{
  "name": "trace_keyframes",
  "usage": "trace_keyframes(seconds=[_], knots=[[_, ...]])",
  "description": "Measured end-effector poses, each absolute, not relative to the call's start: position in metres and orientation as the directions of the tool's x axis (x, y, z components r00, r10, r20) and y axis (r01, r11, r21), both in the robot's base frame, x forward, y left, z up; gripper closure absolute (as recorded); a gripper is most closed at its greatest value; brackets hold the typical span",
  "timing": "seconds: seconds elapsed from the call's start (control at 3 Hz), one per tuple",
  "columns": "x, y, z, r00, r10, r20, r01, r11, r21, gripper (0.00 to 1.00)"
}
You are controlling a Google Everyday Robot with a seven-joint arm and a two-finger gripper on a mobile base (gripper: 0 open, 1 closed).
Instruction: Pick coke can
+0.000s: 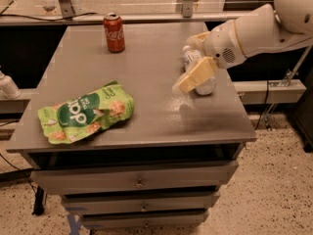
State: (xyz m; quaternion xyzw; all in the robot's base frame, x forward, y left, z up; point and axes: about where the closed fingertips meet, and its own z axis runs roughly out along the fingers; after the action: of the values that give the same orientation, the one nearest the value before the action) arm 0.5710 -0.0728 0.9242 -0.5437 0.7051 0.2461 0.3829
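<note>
The coke can point(114, 32), red with white script and a silver top, stands upright at the far left of the grey table top point(146, 67). My gripper point(194, 58), cream-coloured on the white arm point(254, 31), hovers over the right side of the table, far right of the can and apart from it. It is open and holds nothing. It hangs right in front of a white plastic bottle point(206, 86) and partly hides it.
A green snack bag point(85, 112) lies flat at the front left of the table. The table is a cabinet with drawers point(139, 180) below. A rail and glass panel run behind the far edge. Speckled floor lies to the right.
</note>
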Motion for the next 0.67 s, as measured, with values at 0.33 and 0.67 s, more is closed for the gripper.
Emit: trace_keyframes(seconds=[0.33,0.67], knots=[[0.618,-0.045,0.916,-0.029,-0.569,-0.822,-0.956,0.255,-0.143,0.00],[0.664,-0.008,0.913,0.007,-0.518,-0.855,-0.953,0.257,-0.163,0.00]])
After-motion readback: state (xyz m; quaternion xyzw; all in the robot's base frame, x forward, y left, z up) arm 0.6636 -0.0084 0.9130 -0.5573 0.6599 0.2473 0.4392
